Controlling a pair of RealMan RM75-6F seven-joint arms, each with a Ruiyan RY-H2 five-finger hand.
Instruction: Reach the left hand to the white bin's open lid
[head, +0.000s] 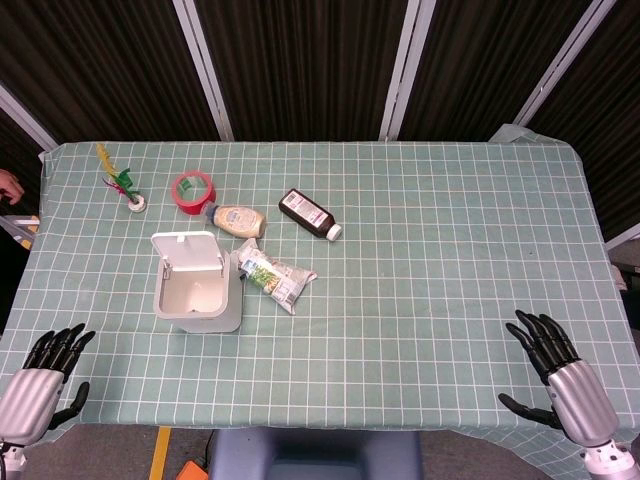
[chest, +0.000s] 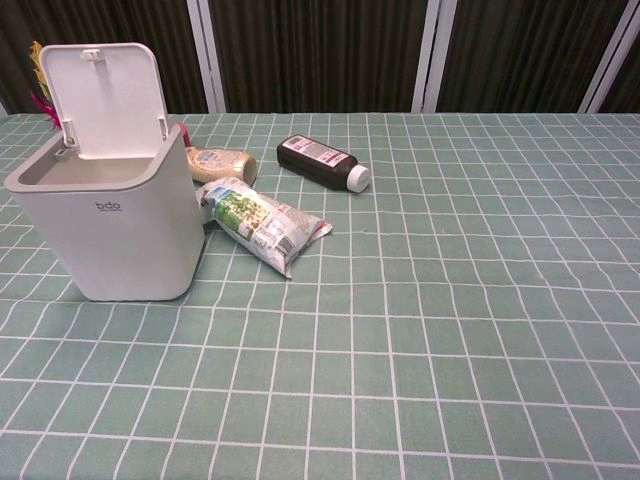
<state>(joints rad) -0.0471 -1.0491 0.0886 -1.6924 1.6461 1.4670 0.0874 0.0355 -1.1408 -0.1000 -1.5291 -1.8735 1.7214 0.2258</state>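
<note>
1. Fingers of the left hand are spread apart and hold nothing; the hand sits at the lower left corner of the head view, at the near table edge. The chest view does not show it.
2. Right hand, lower right of the head view: fingers likewise apart, empty, resting near the table edge.
3. White bin stands left of centre in the head view, at the left of the chest view. Its lid is flipped up and back, hinged on the far side, standing near upright above the rim with its inner face toward the chest camera.
4. Handling judgement: the lid looks like thin, stiff plastic, light, smooth and likely slippery. The bin appears empty, so probably light too; a hard push on the lid could tip or slide it on the cloth.
5. Where to take hold: the lid's free top edge, near the small latch tab, seems the best contact, since it is farthest from the hinge and needs the least force. Fingertips there, pressing gently.
6. Clutter: a snack packet lies touching or just beside the bin's right side; behind it a pale sauce bottle, a dark bottle, a red tape roll. All are on the bin's right or far side, away from the left hand's likely path.
7. Reach not yet begun; hand and lid are well apart.
</note>
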